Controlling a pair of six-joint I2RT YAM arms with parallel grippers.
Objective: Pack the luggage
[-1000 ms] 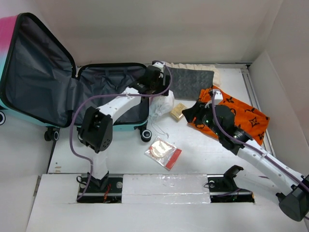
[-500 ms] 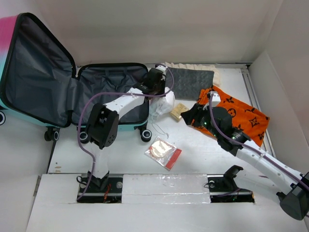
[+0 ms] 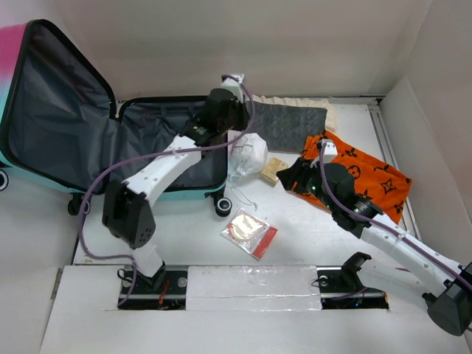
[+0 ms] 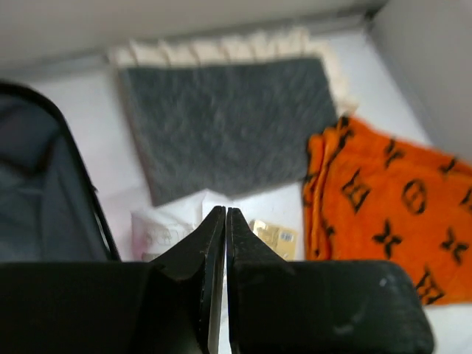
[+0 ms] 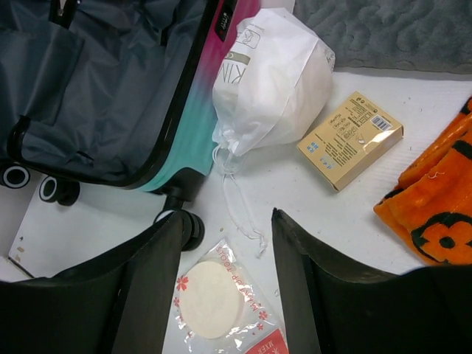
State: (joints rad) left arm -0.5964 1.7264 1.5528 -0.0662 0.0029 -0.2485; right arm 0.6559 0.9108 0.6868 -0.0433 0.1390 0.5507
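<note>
- Two sets of jaws for you to log: left jaws clenched tight on nothing, up over the far right corner of the luggage [image 3: 147, 122], near the grey mat [image 3: 291, 125].
- Right jaws spread wide, empty, over the tabletop [image 3: 310, 228], to the right of the white drawstring bag [image 5: 273, 81].
- Luggage lies open at the left, lid propped up, grey lining showing.
- Bag touches its turquoise edge; tan box [image 5: 350, 140] just beside the bag; orange cloth [image 3: 369, 173] to the right.

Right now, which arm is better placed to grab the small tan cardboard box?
Probably right: the right tool is open, close to the small tan cardboard box; the left tool is shut, farther off.
</note>
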